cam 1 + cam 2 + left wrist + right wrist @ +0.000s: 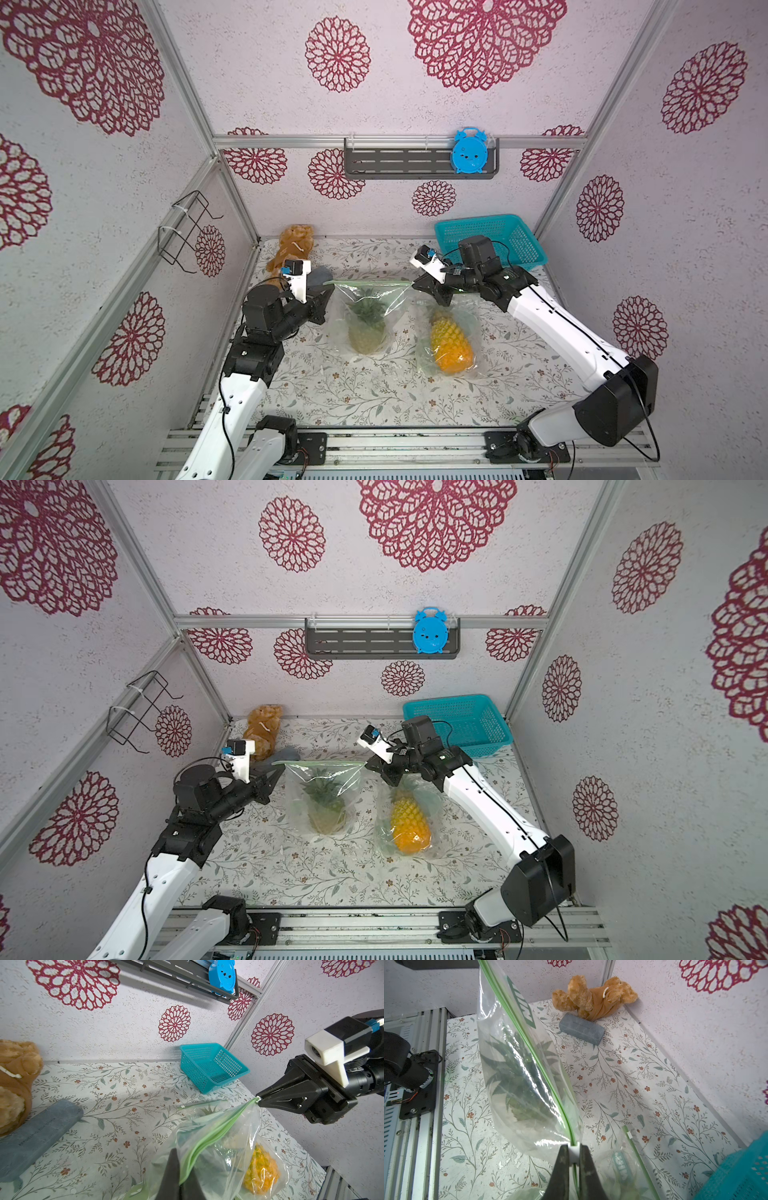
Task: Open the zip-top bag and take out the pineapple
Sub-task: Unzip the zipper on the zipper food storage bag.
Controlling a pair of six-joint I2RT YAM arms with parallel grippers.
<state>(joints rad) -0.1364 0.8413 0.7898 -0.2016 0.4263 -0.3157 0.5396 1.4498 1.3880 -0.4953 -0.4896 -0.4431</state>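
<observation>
Left gripper (328, 289) clenched on left end of zip-top bag (374, 305) seal. Bag stretched between both grippers; pineapple (365, 328) inside, crown toward seal, below and between them. Right gripper (417, 286) clenched on white slider (574, 1152) at seal's right end.

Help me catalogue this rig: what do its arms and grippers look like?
The left arm and right arm have white link shells, black joint housings and thin black cables. The left gripper and right gripper are black with tapering wedge fingers, each under a white camera mount with a blue plug.
</observation>
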